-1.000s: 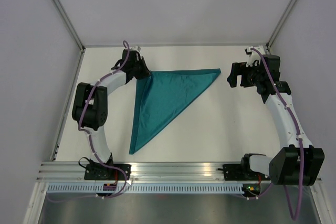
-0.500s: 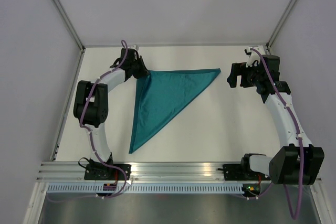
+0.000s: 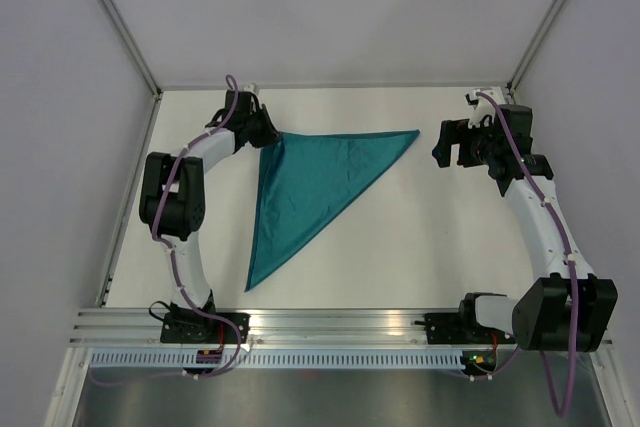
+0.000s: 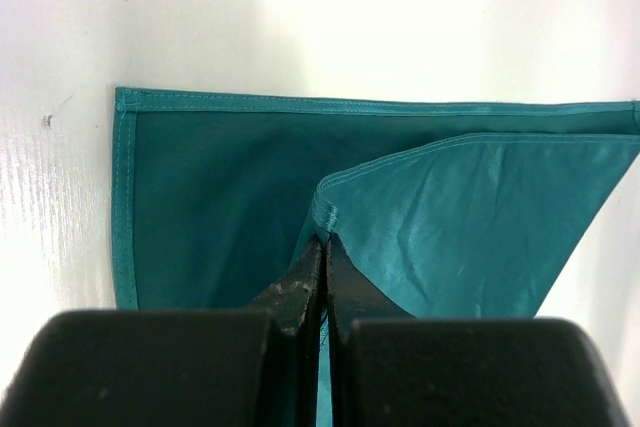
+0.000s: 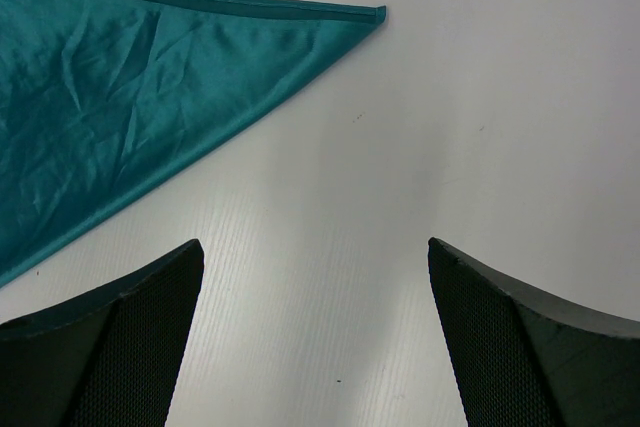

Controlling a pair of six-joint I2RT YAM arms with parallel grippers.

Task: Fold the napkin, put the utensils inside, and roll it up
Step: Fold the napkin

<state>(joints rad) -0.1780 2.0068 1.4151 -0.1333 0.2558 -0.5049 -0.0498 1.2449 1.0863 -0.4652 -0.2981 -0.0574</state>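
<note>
From above, the teal napkin lies on the white table as a triangle, doubled over on the diagonal. One long edge runs along the far side, one point reaches to the right, and another trails down toward the near edge. The left end effector sits right on the far-left corner of the cloth, while the right end effector hangs just beyond the right-hand tip, clear of it. No utensils show anywhere. Through the left wrist camera, the left end effector has its fingers pressed together on the corner of the napkin's upper layer. That corner stops short of the lower layer's corner — a band of the underside shows to the left and along the far hem. I'd judge the fold is in its finishing stretch. Doing it well means carrying the pinched corner out until it meets the corner below with the hems lined up, then laying it low and flat before letting go, so the cloth doesn't spring back or wrinkle. Through the right wrist camera, the right end effector has its jaws wide apart with only bare table between them. The napkin fills the upper left, its sharp tip ahead and slightly right of centre — near, not touching.
</note>
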